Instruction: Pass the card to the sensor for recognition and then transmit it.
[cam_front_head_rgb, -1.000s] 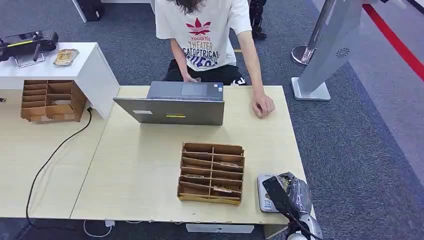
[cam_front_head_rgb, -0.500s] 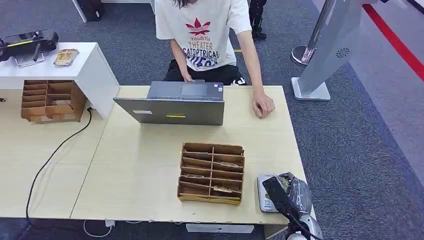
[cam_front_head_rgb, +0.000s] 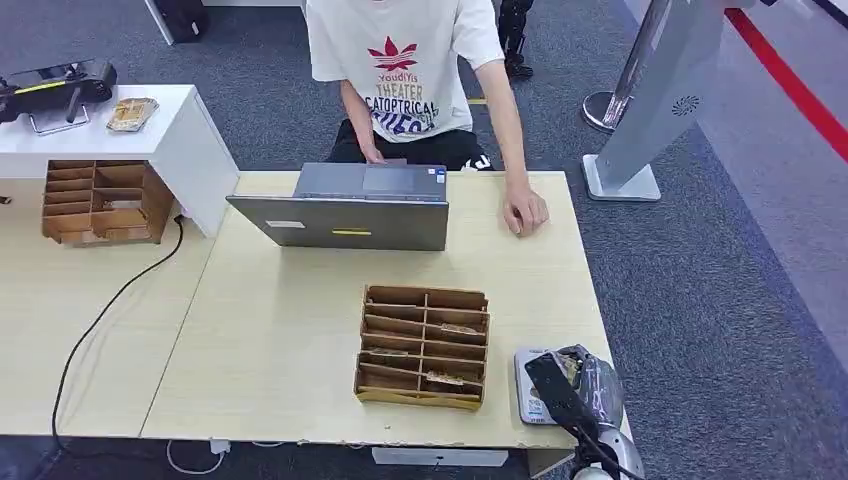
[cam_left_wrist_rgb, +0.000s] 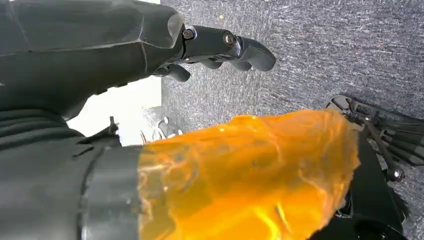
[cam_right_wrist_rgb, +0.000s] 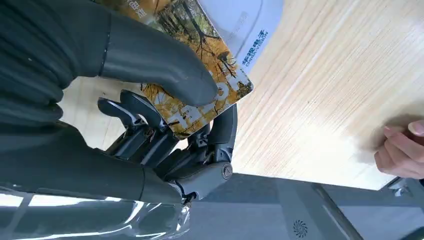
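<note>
Bright, even overhead light; soft shadows. Head view sharp. Left wrist view: orange blur, out of focus.

1. Head view: high, angled forward and down over the table (cam_front_head_rgb: 280, 340) toward a seated person (cam_front_head_rgb: 405, 70).
2. Right wrist view: close behind the right hand (cam_right_wrist_rgb: 165, 125), sharing that table (cam_right_wrist_rgb: 320, 100).
3. Left wrist view: close behind the left hand (cam_left_wrist_rgb: 150, 55), facing carpet (cam_left_wrist_rgb: 325, 45).

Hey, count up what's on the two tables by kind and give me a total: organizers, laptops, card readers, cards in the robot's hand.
Cardboard organizers: 2
Laptops: 1
Card readers: 1
Cards held by the right hand: 1
Total: 5
</note>
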